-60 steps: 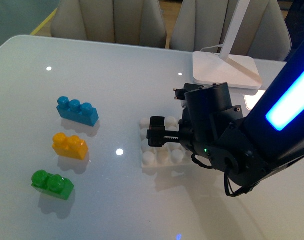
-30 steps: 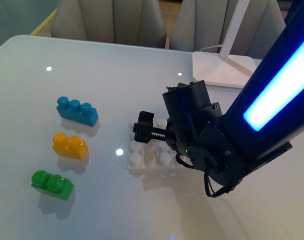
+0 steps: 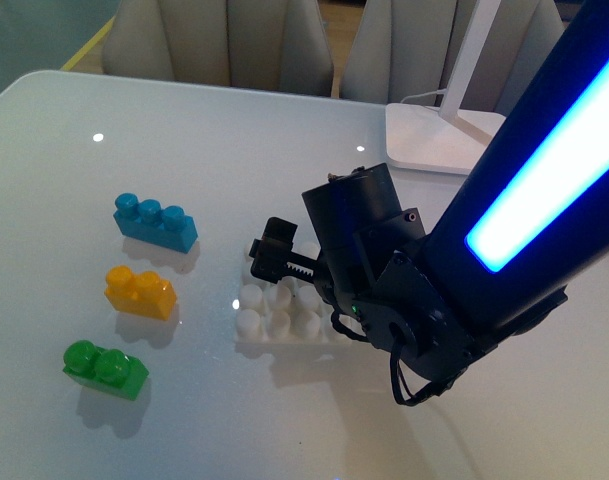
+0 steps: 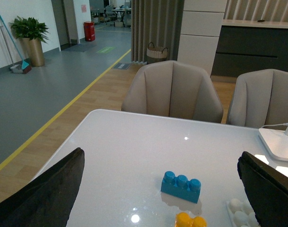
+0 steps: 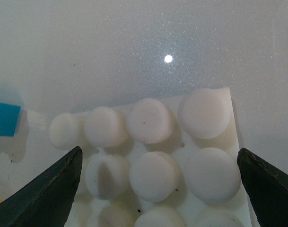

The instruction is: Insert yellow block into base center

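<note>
Jaws: spread wide on right gripper (image 3: 271,247), straddling base (image 3: 279,342); left gripper (image 4: 160,163) equally wide, empty. Since earlier frame, shifted leftward together with base, nearer yellow block (image 3: 140,292). Found left of base, apart, studs up, long axis crosswise, slightly skewed.

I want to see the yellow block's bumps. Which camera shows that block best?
The front view: the whole yellow block shows there, both studs included. The left wrist view catches only its top at the picture's edge. The right wrist view shows mainly the base.
</note>
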